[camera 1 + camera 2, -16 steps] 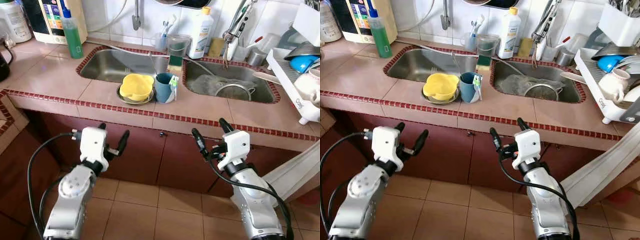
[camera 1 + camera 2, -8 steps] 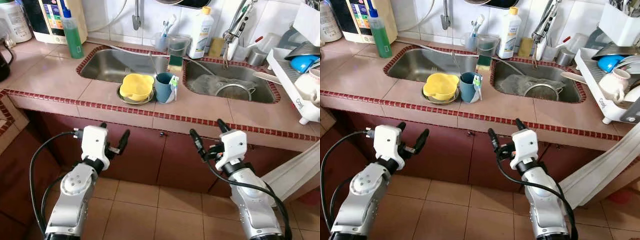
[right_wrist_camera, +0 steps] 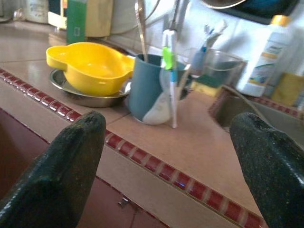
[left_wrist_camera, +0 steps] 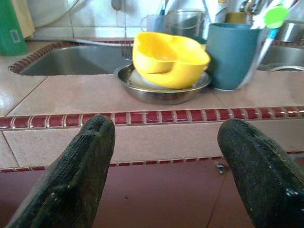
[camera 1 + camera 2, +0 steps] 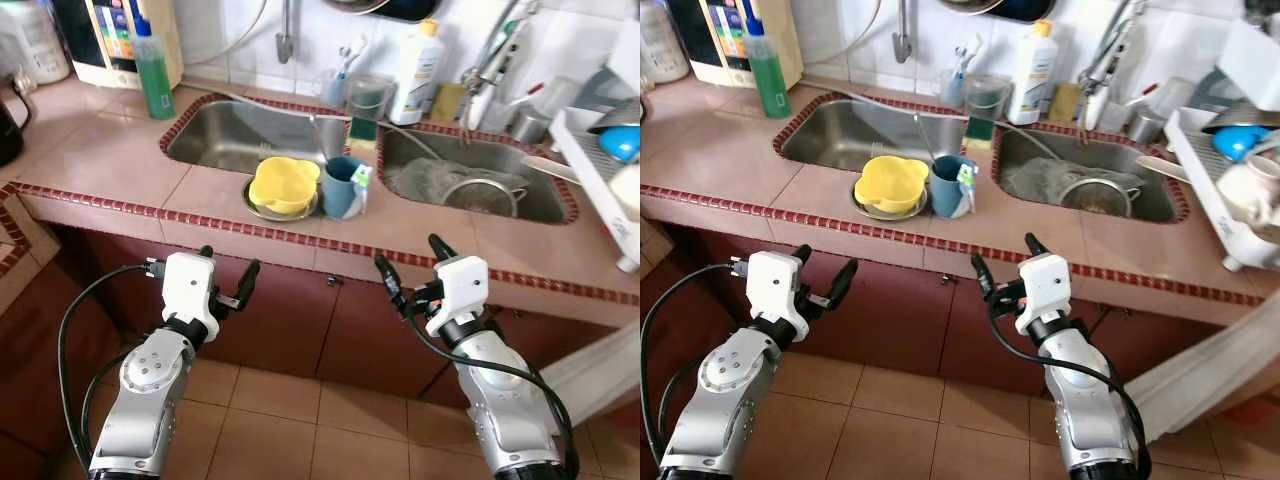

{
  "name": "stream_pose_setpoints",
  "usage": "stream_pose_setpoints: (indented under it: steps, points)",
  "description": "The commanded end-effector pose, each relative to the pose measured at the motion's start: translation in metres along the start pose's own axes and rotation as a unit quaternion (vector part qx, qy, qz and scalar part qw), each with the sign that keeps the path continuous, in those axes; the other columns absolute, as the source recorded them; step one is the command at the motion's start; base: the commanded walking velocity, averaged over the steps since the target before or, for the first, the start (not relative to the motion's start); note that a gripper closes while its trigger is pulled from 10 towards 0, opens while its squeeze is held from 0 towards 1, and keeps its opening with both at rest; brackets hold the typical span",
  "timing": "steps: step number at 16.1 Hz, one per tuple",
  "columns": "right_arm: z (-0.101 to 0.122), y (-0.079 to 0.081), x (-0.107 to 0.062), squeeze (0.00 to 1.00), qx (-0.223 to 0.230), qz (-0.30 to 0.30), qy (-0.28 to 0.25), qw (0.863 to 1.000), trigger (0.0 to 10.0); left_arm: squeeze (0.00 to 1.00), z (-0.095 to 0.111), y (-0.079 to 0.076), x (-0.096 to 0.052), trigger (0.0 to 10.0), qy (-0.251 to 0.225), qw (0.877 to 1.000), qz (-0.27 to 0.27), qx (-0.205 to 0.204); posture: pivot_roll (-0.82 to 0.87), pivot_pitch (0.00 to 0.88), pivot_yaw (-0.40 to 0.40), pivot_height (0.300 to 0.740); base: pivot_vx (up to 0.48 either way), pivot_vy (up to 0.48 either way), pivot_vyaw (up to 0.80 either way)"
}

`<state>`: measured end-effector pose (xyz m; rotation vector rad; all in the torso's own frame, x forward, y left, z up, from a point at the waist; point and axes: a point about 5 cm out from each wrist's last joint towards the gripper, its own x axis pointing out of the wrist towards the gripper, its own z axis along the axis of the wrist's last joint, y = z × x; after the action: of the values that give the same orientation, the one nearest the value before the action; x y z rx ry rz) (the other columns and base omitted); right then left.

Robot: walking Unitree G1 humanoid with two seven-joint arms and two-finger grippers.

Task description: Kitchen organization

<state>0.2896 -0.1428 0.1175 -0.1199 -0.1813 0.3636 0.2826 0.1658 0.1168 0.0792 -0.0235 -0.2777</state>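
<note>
Both claws spread and empty, held a little above counter height; dishes sit ahead on the tile strip in front of the two sinks.

Nearest me, the left gripper (image 5: 228, 274) and right gripper (image 5: 408, 268) hover in front of the counter with its dark red cabinet doors (image 5: 300, 320), fingers wide apart, touching nothing. Beyond them, on the pink tiled counter with its red mosaic edge (image 5: 130, 200), sits the yellow lobed plastic bowl (image 5: 283, 183), nested tilted in a shallow steel dish (image 4: 161, 90). I judge the bowl light, stiff and a bit slick; I'd pinch its rim. Just beside it stands the blue-grey plastic cup (image 5: 340, 186) with a green-headed toothbrush (image 3: 167, 71) leaning on it: light, top-heavy, best gripped around the wall. Furthest back, the twin steel sinks (image 5: 230, 140).
</note>
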Motion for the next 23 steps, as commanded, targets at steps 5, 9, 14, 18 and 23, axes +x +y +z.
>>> stream_pose_setpoints:
  steps: [5, 9, 14, 18, 23]
  points:
    - [0.0048, -0.0018, 0.0025, 0.00, -0.016, 0.023, -0.005, 1.000, 10.0, 0.00, 0.0033, -0.0031, -0.0013, 10.0, -0.005, 1.000, 0.001, 0.003, 0.04, 0.000, -0.099, 0.732, 0.283, 0.000, 0.00]
    - [0.0052, -0.0015, 0.0033, 0.00, -0.017, 0.031, -0.003, 0.999, 10.0, 0.00, 0.0033, -0.0024, -0.0037, 10.0, -0.005, 1.000, 0.007, 0.001, 0.05, 0.000, -0.106, 0.732, 0.280, 0.000, 0.00]
    - [0.0053, -0.0011, 0.0038, 0.00, -0.020, 0.042, -0.001, 0.999, 10.0, 0.00, 0.0033, -0.0012, -0.0061, 10.0, -0.004, 1.000, 0.014, 0.002, 0.06, 0.000, -0.113, 0.732, 0.280, 0.000, 0.00]
    - [0.0051, -0.0007, 0.0046, 0.00, -0.021, 0.048, 0.001, 0.999, 10.0, 0.00, 0.0044, 0.0004, -0.0078, 10.0, -0.006, 1.000, 0.017, 0.002, 0.06, 0.000, -0.116, 0.732, 0.268, 0.000, 0.00]
    - [0.0045, -0.0026, 0.0044, 0.00, -0.029, 0.052, 0.004, 0.998, 10.0, 0.00, 0.0114, -0.0058, -0.0087, 10.0, -0.032, 0.999, 0.004, -0.013, 0.05, 0.000, -0.119, 0.732, 0.000, 0.000, 0.00]
